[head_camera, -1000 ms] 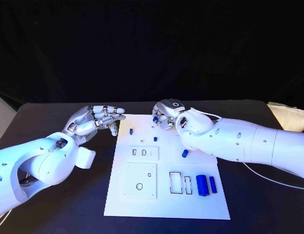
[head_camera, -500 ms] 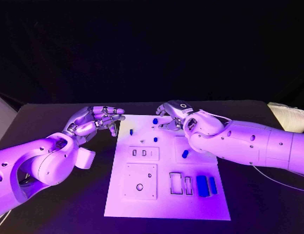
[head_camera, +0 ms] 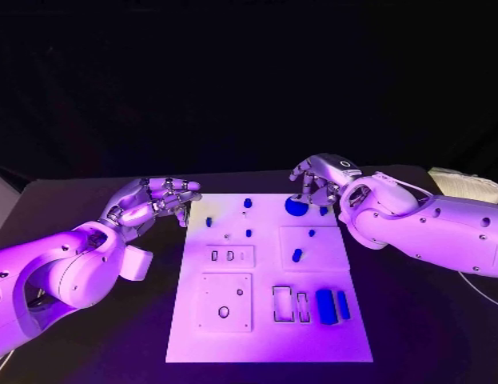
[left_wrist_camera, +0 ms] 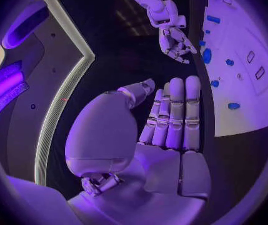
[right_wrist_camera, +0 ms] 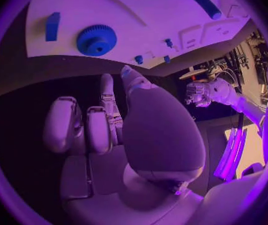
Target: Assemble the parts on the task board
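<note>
White and flat, the task board (head_camera: 269, 320) lies in the middle of the black table (head_camera: 433, 336), its long side running away from the robot. Small blue parts sit on it: a round gear (head_camera: 296, 206) at the far right corner, a short peg (head_camera: 297, 255) on the raised square plate below it, and two upright bars (head_camera: 327, 306) side by side near the right edge, next to two narrow rectangular slots. More small blue pieces dot the far left area, among them one peg (head_camera: 248, 203) near the far edge. The right hand (head_camera: 321, 182) hovers just beyond the board's far right corner, close above the gear but apart from it; the right wrist view shows its fingers curled loosely with nothing between them. The left hand (head_camera: 154, 202) hangs beside the board's far left corner over bare table, its fingers bent inward toward the thumb and holding nothing.
</note>
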